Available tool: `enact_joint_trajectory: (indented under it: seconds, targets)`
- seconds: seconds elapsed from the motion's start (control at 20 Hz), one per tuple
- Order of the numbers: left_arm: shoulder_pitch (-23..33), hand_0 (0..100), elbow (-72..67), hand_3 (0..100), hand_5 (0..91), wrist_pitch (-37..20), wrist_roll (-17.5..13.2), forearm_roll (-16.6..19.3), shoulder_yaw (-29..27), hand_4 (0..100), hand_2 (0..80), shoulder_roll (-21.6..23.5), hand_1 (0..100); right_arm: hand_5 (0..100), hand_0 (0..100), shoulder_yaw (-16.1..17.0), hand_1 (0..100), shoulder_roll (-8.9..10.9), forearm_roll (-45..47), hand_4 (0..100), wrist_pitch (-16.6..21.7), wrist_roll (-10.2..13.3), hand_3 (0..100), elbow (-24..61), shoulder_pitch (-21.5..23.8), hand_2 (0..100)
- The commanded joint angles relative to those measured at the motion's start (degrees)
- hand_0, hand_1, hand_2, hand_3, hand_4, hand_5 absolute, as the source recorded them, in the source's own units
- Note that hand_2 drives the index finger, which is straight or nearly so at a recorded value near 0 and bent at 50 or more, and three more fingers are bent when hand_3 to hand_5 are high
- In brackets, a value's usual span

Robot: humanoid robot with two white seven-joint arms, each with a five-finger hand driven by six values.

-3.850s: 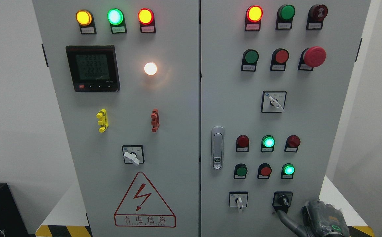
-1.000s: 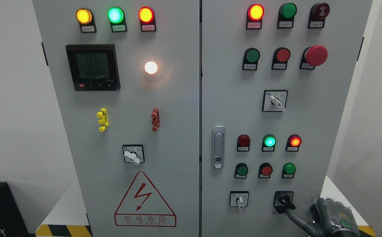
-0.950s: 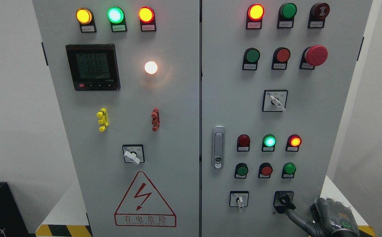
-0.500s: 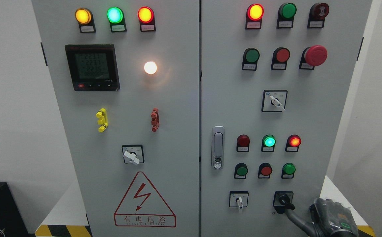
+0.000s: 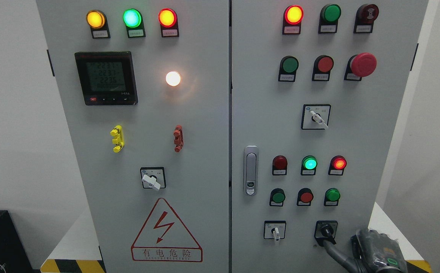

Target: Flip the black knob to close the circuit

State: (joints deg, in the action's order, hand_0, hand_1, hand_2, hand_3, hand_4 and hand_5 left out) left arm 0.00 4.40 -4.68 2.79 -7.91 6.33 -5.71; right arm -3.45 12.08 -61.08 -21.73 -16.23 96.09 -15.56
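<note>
We see the small black rotary knob (image 5: 327,232) at the lower right of the grey metal cabinet door (image 5: 356,144), its pointer angled down and to the right. Our dark right hand (image 5: 360,252) touches it with one extended grey finger (image 5: 333,252); the other fingers' state we cannot tell.

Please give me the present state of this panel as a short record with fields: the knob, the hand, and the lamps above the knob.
black knob: lower right of the right door, handle pointing down-right
right hand: bottom right corner, one finger reaching up to the knob
left hand: not in view
lamps above knob: red indicator lit, green indicator lit, dark red indicator unlit
</note>
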Motion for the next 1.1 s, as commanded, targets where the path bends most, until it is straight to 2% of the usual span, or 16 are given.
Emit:
enact_joint_trajectory:
  seconds: [0.0,0.6,1.05]
  targets:
    - [1.23,12,0.0,0,0.0,0.03,0.02,0.0,0.0,0,0.0,0.0,56,87,0,-2.17,0,-0.13,-0.01,89,0.11,-0.29,100,0.33,0.44,89]
    - [1.23,12,0.0,0,0.0,0.03,0.02,0.0,0.0,0,0.0,0.0,56,87,0,-2.79,1,-0.66,-0.01,89,0.02,-0.29,100,1.91,0.79,89]
    - [1.23,12,0.0,0,0.0,0.03,0.02,0.0,0.0,0,0.0,0.0,56,87,0,-2.18,1,-0.65,-0.01,89,0.02,-0.29,100,6.21,3.69,89]
